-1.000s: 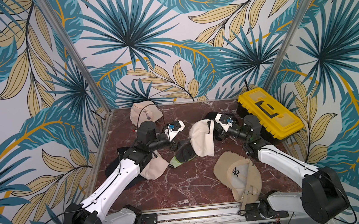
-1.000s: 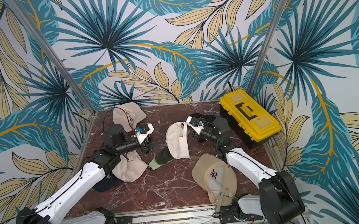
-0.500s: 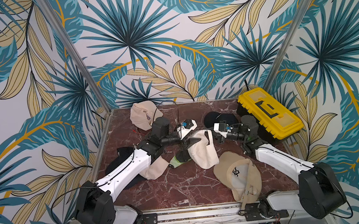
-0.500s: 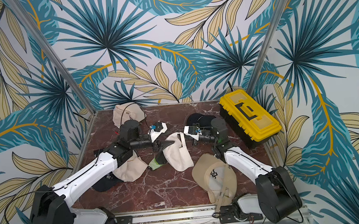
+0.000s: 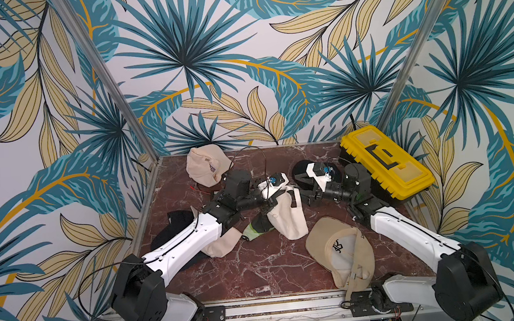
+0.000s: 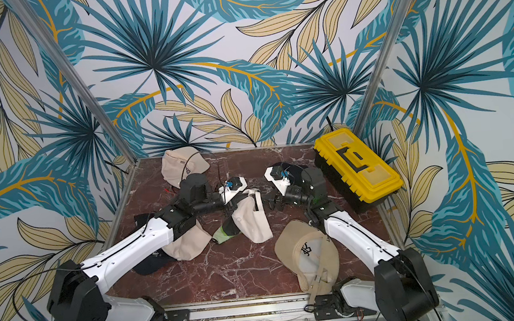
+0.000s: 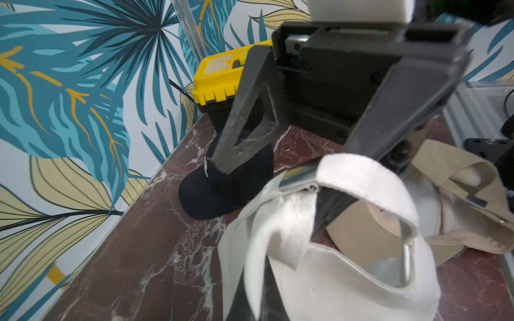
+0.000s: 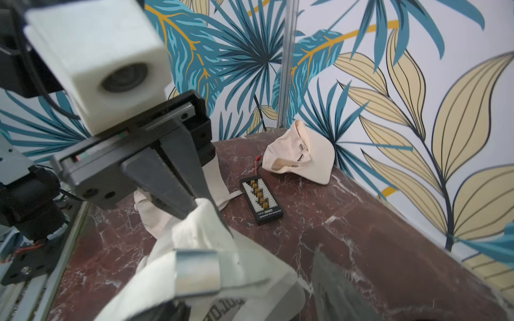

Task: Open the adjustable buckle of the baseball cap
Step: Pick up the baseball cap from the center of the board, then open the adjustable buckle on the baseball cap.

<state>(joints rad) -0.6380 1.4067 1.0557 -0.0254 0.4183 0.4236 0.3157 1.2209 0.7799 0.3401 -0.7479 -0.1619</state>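
Clamping white cap [image 5: 289, 222] fabric just beside metal buckle [image 8: 196, 271], L claw [image 8: 196, 208] is fully closed; R claw [image 5: 311, 196] stands wide apart, empty, adj. to cap.

Right wrist view: buckle [image 8: 196, 271] was blurred, latch state unreadable; lettering [image 8: 222, 308] on the cream cap [image 8: 194, 236] was cut off by the frame edge. In a top view, the left gripper [image 5: 271, 203] tips were buried in cap fabric, and the dark cap [image 5: 174, 219] lay mostly hidden under the left arm [image 5: 189, 241].
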